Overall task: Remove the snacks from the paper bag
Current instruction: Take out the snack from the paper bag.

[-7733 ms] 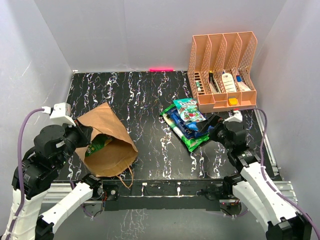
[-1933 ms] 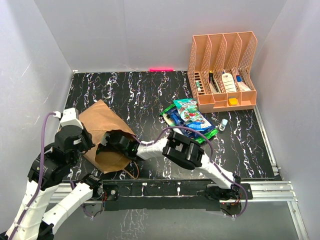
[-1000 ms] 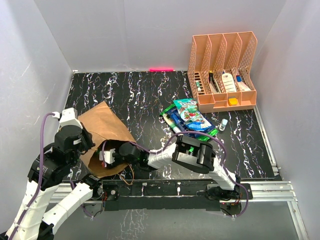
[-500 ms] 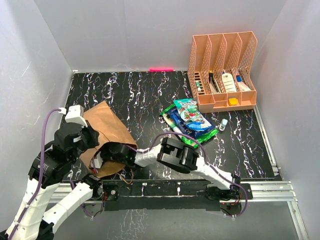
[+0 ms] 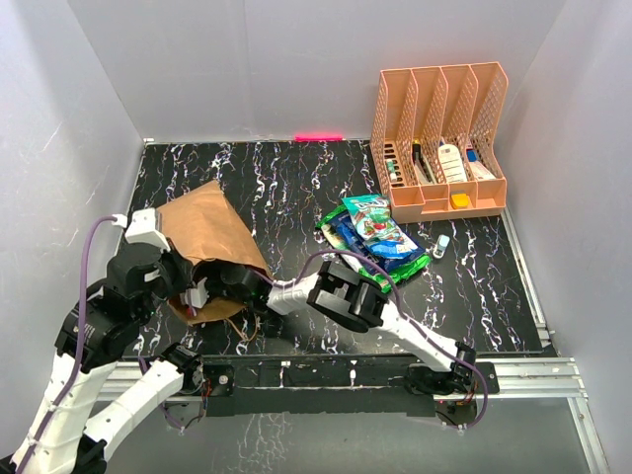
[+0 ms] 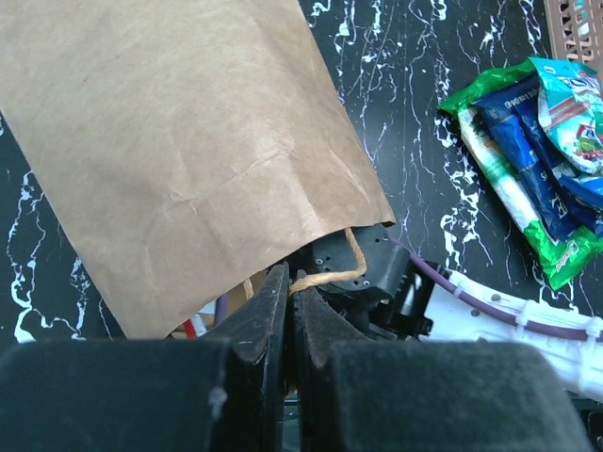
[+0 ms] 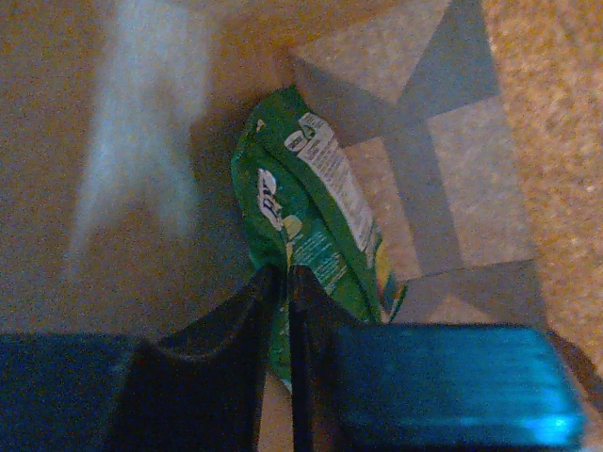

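The left fingers are pressed together on the twisted handle of the paper bag, which stretches ahead of them. Inside it, the right fingers pinch a green packet. Other snacks lie piled on the tabletop, well right of the left fingers.

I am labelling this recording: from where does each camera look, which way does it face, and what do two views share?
Top external: above and behind, looking down on the table; left arm, right arm show.
Left wrist: on the left arm, facing the paper bag; left end effector shut on the twisted paper handle.
Right wrist: inside the bag, facing a green snack packet; the right end effector pinches it.
Shared: top and left wrist show the snack pile.
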